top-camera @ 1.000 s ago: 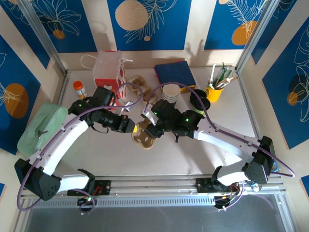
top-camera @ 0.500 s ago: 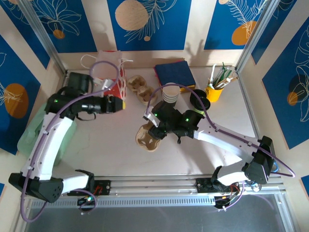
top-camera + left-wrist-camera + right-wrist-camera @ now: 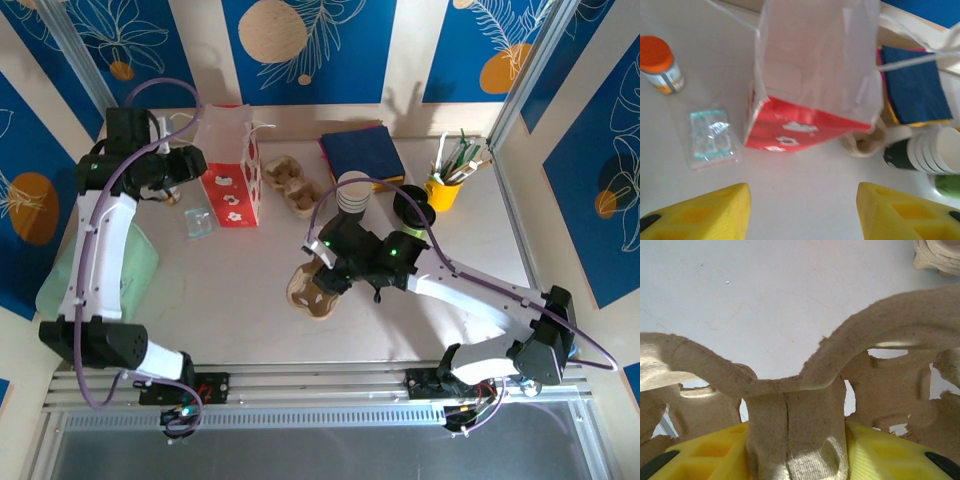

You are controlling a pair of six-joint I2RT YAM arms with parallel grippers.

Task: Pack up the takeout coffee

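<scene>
while the right gripper is clamped on the middle ridge of the cardboard cup carrier near the table's centre, the left gripper hangs with its jaws apart and empty near the far left corner, facing the red-and-white bag. the stacked paper cups stand toward the far edge, with the black lids just beside them.
</scene>
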